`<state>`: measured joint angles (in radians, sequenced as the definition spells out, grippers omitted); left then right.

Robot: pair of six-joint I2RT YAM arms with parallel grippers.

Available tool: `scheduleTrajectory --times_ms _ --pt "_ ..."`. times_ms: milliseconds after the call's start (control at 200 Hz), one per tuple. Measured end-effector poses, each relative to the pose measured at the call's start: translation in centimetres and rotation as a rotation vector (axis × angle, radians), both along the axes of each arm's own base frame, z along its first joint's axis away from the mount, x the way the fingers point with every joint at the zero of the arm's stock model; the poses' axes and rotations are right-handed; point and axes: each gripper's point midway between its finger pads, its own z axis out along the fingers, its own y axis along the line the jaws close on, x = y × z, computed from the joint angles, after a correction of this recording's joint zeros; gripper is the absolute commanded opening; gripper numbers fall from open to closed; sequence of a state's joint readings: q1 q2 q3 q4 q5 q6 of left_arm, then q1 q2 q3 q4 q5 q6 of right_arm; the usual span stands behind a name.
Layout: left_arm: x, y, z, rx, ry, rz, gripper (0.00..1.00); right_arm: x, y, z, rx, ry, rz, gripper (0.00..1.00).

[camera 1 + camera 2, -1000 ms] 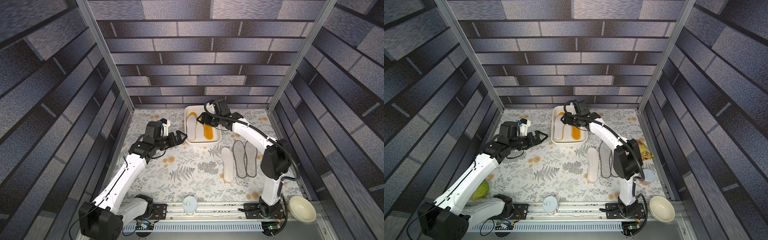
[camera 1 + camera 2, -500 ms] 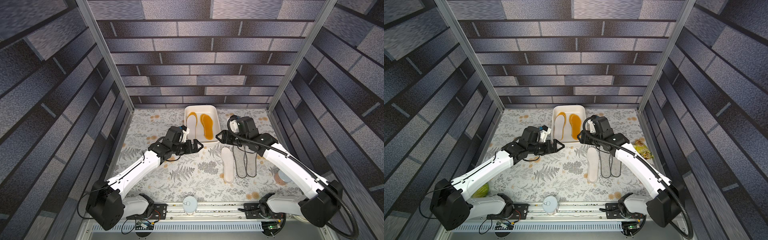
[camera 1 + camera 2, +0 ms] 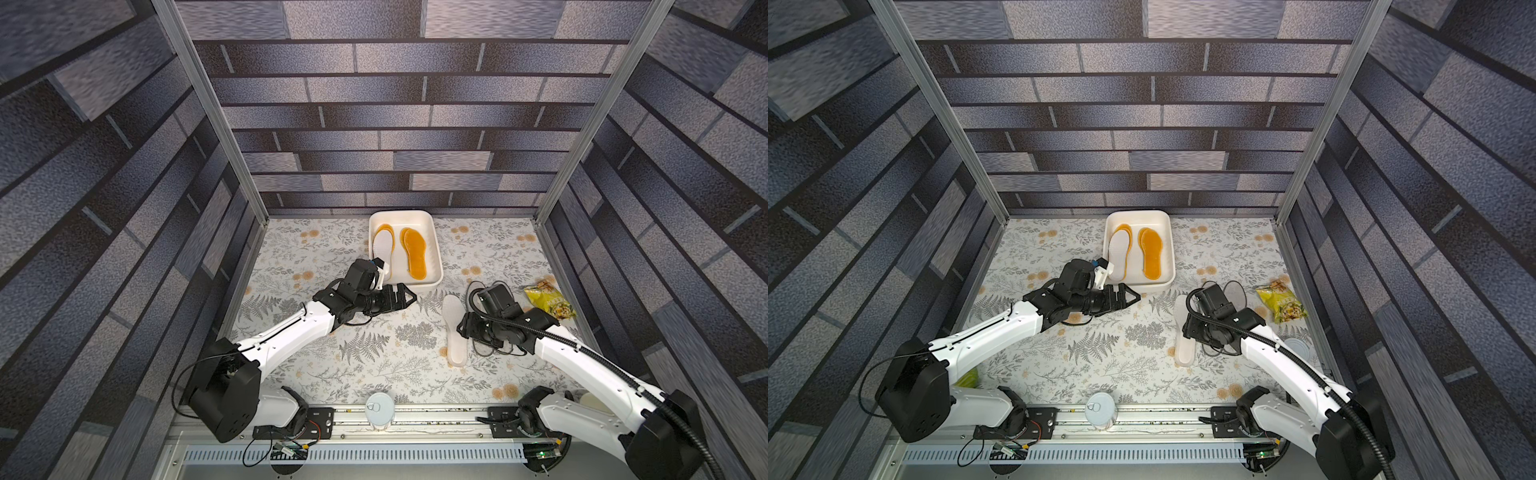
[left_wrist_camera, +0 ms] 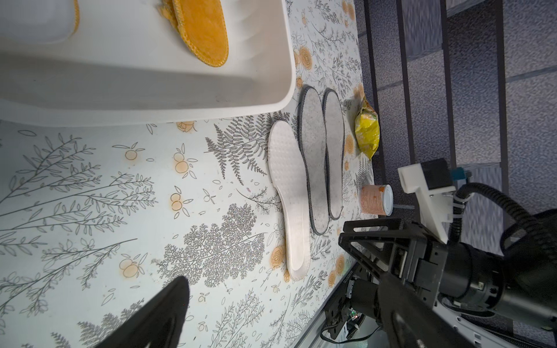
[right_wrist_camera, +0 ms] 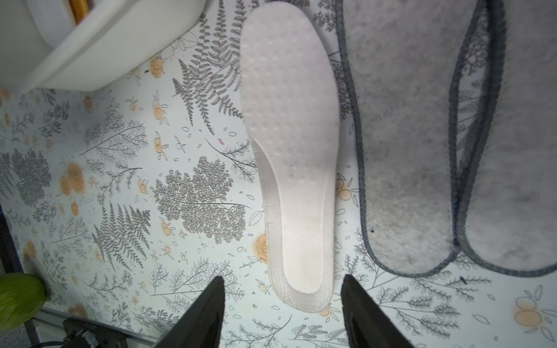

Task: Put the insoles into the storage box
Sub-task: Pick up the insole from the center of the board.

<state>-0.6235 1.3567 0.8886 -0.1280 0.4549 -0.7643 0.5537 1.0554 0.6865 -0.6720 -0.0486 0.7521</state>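
Observation:
The white storage box [image 3: 436, 253] [image 3: 1170, 249] stands at the back centre. In it lie a white insole [image 3: 382, 249] over an orange one [image 3: 384, 227], and another orange insole [image 3: 414, 253] beside them. On the table lies a white foam insole [image 3: 454, 328] [image 5: 289, 120], with two grey felt insoles [image 4: 313, 156] [image 4: 334, 150] beside it, mostly hidden under my right arm in both top views. My right gripper [image 3: 467, 328] [image 5: 281, 281] hangs open over the foam insole's heel, a finger either side, gaps showing. My left gripper [image 3: 409, 297] [image 4: 283, 283] is open and holds nothing, just in front of the box.
A yellow snack bag [image 3: 548, 301] lies at the right wall. A peach can [image 4: 376, 200] stands near the grey insoles and another can [image 3: 379, 409] at the front rail. A green object [image 3: 967, 376] sits behind my left arm. A cream bowl [image 3: 590, 401] shows partly at the front right.
My right arm has drawn back from the box to the foam insole on the table, leaving an orange insole in the box. My left arm has swung right, to the box's front.

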Motion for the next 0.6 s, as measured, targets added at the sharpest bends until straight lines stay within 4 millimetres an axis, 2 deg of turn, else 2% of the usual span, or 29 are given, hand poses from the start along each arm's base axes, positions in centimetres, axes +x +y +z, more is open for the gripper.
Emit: scheduleTrajectory --times_ms 255,406,601 --pt "-0.2 -0.2 0.1 -0.002 -0.001 -0.008 1.00 -1.0 -0.7 -2.8 -0.023 0.060 -0.033 0.55" --pt "-0.3 -0.4 0.1 -0.002 -0.001 -0.013 1.00 -0.5 -0.2 -3.8 -0.022 0.075 -0.032 0.55" --pt "-0.3 -0.4 0.1 -0.002 -0.001 -0.012 1.00 0.5 0.4 -4.1 -0.007 0.053 -0.036 0.56"
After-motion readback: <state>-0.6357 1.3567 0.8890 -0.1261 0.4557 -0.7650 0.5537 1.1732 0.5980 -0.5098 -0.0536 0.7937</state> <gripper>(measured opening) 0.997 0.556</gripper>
